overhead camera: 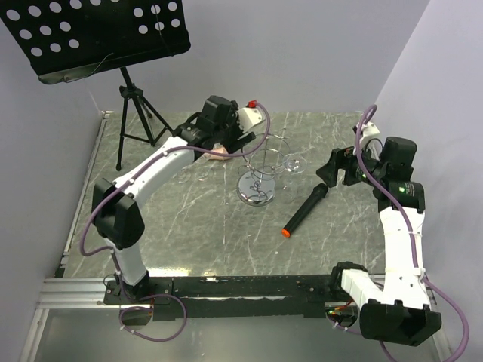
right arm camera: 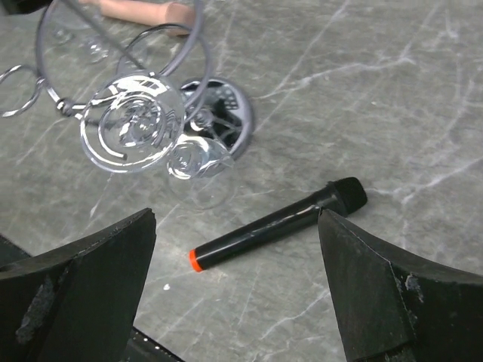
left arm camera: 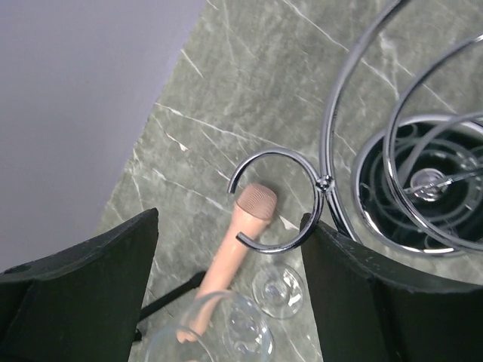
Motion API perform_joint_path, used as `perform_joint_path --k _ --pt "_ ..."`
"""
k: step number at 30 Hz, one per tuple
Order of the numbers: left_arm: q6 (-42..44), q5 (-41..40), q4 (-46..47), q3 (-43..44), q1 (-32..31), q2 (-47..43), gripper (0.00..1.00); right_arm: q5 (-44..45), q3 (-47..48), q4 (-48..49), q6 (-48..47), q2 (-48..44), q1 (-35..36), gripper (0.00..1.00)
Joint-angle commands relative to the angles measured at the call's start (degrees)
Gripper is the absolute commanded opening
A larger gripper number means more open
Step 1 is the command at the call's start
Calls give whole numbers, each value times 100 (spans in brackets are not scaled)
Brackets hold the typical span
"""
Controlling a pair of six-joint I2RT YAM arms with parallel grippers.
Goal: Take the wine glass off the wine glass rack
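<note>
The wine glass rack [overhead camera: 256, 170] stands mid-table on its shiny disc base [overhead camera: 256, 190]. One wine glass [overhead camera: 293, 163] hangs upside down on the rack's right side. In the right wrist view its foot [right arm camera: 136, 124] sits in a wire ring with the bowl [right arm camera: 198, 173] below. My left gripper [overhead camera: 226, 147] is open at the rack's far-left side. In its wrist view a wire hook [left arm camera: 275, 200] lies between the fingers, and a second clear glass [left arm camera: 219, 332] shows low between them, untouched. My right gripper [overhead camera: 332, 172] is open and empty, to the right of the hanging glass.
A black microphone with an orange end [overhead camera: 305, 211] lies right of the rack, under my right gripper [right arm camera: 235, 215]. A pink microphone [left arm camera: 241, 241] lies on the table below my left gripper. A black tripod music stand [overhead camera: 98, 34] stands at the back left. Walls close in behind and on both sides.
</note>
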Motion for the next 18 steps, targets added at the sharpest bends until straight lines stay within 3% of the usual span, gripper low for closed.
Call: perform_joint_path --k 1,6,12,18 --pt "134 -139 289 491 85 235 80 -844 -135 -16 -202 -62 -86 94" --pt "29 -139 237 527 130 209 80 -1143 -442 134 -544 -272 -86 91" --pt "-279 -490 -35 79 147 -283 85 -1575 -1602 1451 -782 -1134 -77 87" --pt "-481 -727 -616 -79 147 -661 86 -1873 -2252 2189 -923 -1310 -68 80"
